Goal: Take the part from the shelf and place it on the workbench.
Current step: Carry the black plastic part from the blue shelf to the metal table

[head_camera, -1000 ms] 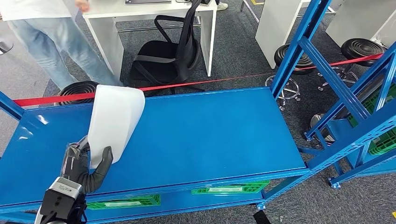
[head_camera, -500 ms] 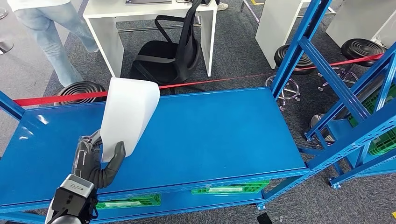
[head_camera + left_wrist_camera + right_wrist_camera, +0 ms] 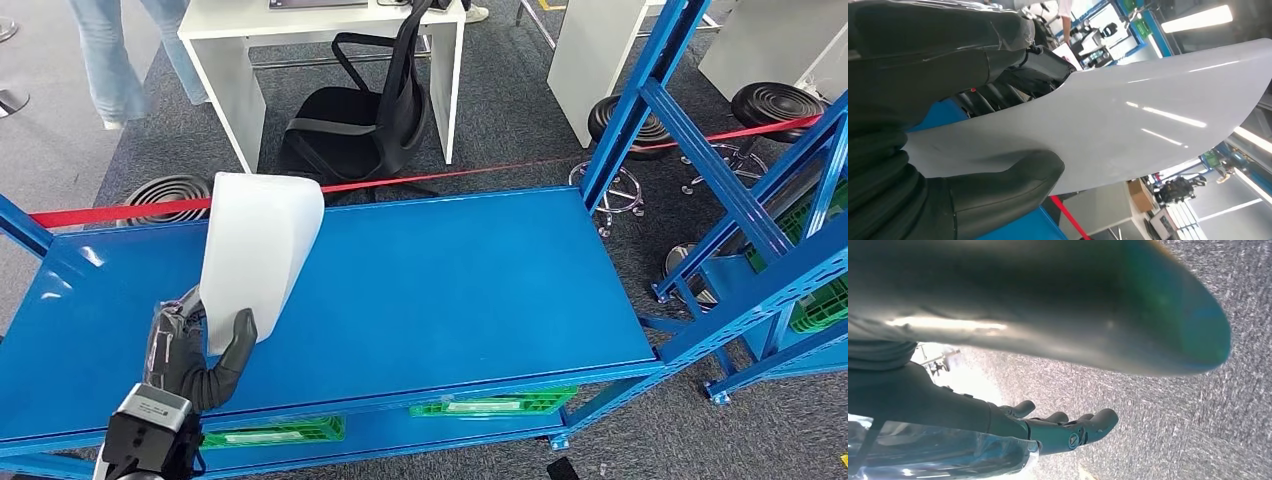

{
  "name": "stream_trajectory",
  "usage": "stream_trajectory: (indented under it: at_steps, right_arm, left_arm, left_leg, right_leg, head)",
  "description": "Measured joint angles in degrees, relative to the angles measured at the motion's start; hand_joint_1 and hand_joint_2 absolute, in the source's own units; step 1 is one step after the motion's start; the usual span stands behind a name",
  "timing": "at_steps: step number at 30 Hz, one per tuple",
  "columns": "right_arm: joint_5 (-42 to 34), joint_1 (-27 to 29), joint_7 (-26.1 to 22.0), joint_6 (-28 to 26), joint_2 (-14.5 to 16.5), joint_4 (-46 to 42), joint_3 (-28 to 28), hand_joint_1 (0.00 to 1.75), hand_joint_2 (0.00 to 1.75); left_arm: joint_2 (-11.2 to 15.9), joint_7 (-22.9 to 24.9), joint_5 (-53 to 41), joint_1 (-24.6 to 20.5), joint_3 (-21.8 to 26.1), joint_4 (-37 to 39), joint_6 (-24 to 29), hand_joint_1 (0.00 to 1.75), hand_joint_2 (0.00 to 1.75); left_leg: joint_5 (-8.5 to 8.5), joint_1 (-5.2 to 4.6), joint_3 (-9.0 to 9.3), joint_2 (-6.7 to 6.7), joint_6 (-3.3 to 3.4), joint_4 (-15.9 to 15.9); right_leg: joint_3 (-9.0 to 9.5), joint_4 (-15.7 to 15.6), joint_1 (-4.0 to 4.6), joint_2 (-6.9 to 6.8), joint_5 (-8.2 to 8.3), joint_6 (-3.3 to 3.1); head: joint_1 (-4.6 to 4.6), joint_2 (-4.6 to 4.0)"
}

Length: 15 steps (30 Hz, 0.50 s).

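Note:
A curved white plastic part (image 3: pixel 256 252) stands tilted above the left half of the blue workbench top (image 3: pixel 450 280). My left hand (image 3: pixel 195 350) grips its lower end, thumb across the front and fingers behind. In the left wrist view the white part (image 3: pixel 1148 115) stretches away from the left hand (image 3: pixel 948 200), whose thumb presses on its near edge. The right hand (image 3: pixel 1058 427) hangs over grey carpet with its fingers apart and nothing in them.
A red tape line (image 3: pixel 420 178) runs behind the bench. Blue shelf uprights (image 3: pixel 740 200) stand at the right. Green crates (image 3: pixel 490 403) sit under the bench top. A black office chair (image 3: pixel 370 110), a white desk (image 3: pixel 240 60) and a person's legs (image 3: pixel 110 60) lie beyond.
The left hand has drawn the white part slightly back to the left and lower. The person has walked farther away at the back.

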Motion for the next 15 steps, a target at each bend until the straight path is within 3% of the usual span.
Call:
stream_trajectory:
  at_steps: [6, 8, 10, 12, 13, 14, 15]
  right_arm:
    - [0.8, -0.6, 0.0, 0.2, 0.1, 0.0, 0.1, 0.0, 0.0]
    - [1.0, -0.8, 0.0, 0.4, 0.0, 0.0, 0.1, 0.0, 0.0]
    - [1.2, -1.2, 0.0, 0.7, 0.0, 0.0, 0.2, 0.0, 0.0]
    - [1.4, -1.4, 0.1, 1.0, 0.1, 0.0, 0.3, 0.0, 0.0]
    - [1.4, -1.4, 0.1, 1.0, 0.1, 0.0, 0.3, 0.0, 0.0]
    - [1.5, -1.4, 0.2, 1.0, 0.0, 0.0, 0.3, 0.0, 0.0]
    - [1.5, -1.4, 0.2, 1.0, 0.0, 0.0, 0.3, 0.0, 0.0]
  left_arm:
    - [1.4, -0.6, -1.9, 1.9, 0.1, -1.0, 3.1, 1.75, 1.75]
    - [1.6, -0.7, -2.3, 2.1, 0.2, -1.4, 3.7, 1.75, 1.75]
    - [1.7, -0.5, -2.8, 2.2, 0.2, -1.8, 4.2, 1.75, 1.75]
    - [1.7, -0.2, -3.5, 2.5, 0.2, -2.0, 4.5, 1.75, 1.75]
    - [1.7, -0.1, -3.7, 2.7, 0.2, -2.0, 4.6, 1.75, 1.75]
    - [1.8, 0.0, -3.9, 2.8, 0.2, -2.1, 4.7, 1.75, 1.75]
    - [1.8, 0.2, -4.1, 3.0, 0.2, -2.1, 4.8, 1.75, 1.75]
  left_leg:
    - [-0.24, -0.4, 0.02, 0.01, 0.59, 0.0]
    - [0.02, -0.03, 0.28, 0.17, 0.98, -0.5]
    - [0.24, 0.43, 0.53, 0.45, 1.27, -0.9]
    - [0.23, 0.56, 0.5, 0.66, 1.32, -0.9]
    - [0.23, 0.62, 0.48, 0.72, 1.3, -0.9]
    - [0.22, 0.72, 0.46, 0.74, 1.25, -0.8]
    - [0.21, 0.85, 0.47, 0.74, 1.15, -0.8]
  right_leg:
    - [-0.04, -0.2, -0.43, 0.02, -0.11, 0.41]
    - [-0.2, 0.5, -0.4, -0.08, -0.78, 0.71]
    - [-2.13, 5.0, -0.4, -0.3, -3.53, 1.1]
    - [-6.34, 13.2, -0.57, -0.41, -7.11, 1.54]
    - [-8.12, 16.3, -0.68, -0.42, -7.83, 1.71]
    - [-9.06, 17.6, -0.8, -0.44, -7.35, 1.87]
    - [-8.88, 16.5, -0.92, -0.46, -5.78, 1.99]
  head:
    - [-0.03, 0.0]
    - [0.01, 0.0]
    - [0.16, 0.0]
    - [0.27, 0.0]
    - [0.27, 0.0]
    - [0.28, 0.0]
    - [0.3, 0.0]
